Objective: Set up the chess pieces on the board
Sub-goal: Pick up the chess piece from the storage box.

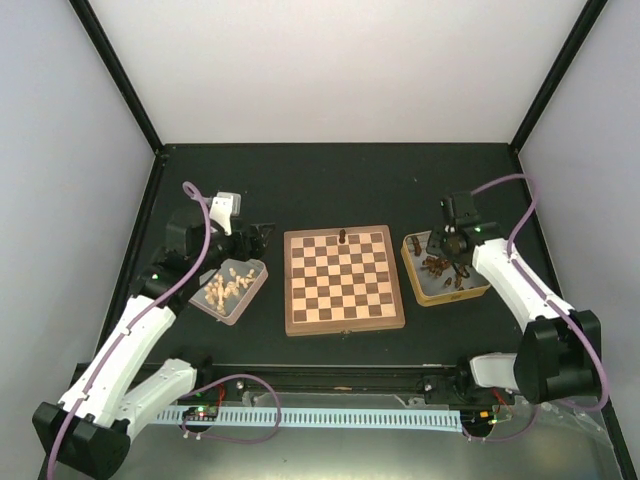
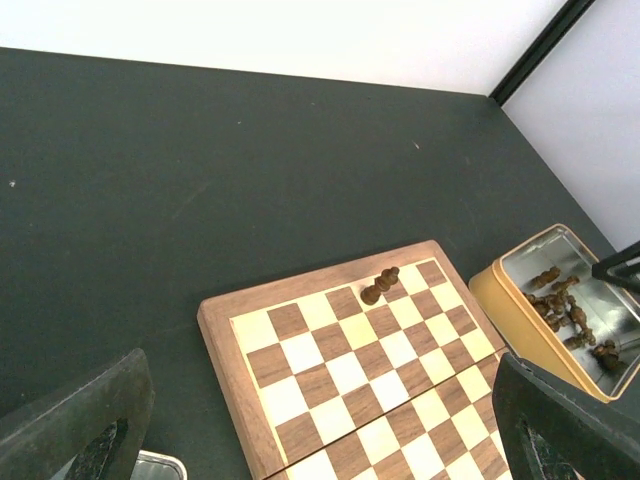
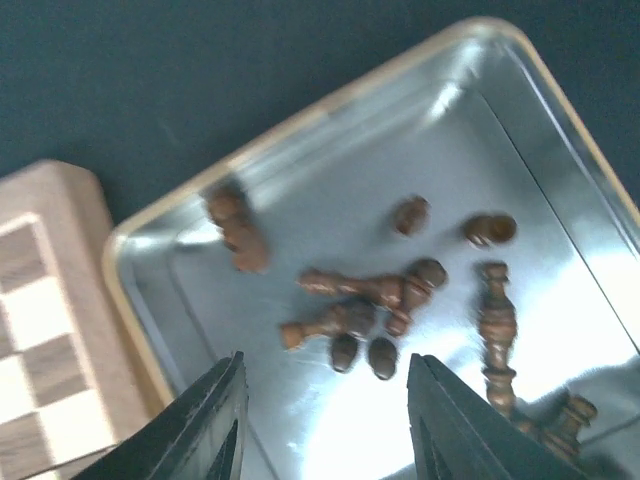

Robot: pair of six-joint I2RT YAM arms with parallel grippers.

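Top view: the right gripper (image 1: pixel 447 262) sits over the tin (image 1: pixel 445 300) and covers part of it, so I can't count the pieces (image 1: pixel 437 266) there, and they're too small to tell types anyway. The right wrist view is blurry, the frame cuts off the tin's near end, and the board (image 1: pixel 344 290) shows only as a corner. The left gripper (image 1: pixel 250 238) is hard to make out against the dark desk (image 1: pixel 350 190). In its wrist view the fingers (image 2: pixel 80 420) are cut off at the bottom edge and the tray (image 1: pixel 240 305) is just a sliver. Pieces are tiny, dark brown turned wood. Roughly a dozen lie loose on their sides in the tin, several touching in a clump mid-tin. One of the pieces is on the board, near the middle of its far row, and looks upright. The board sits mid-desk between tray and tin, with the tin just beside its right edge. The tray holds pale pieces (image 1: pixel 225 288). Right jaws are spread with nothing between them, above the clump. Left jaws are spread wide and empty, over the desk by the board's far left corner.
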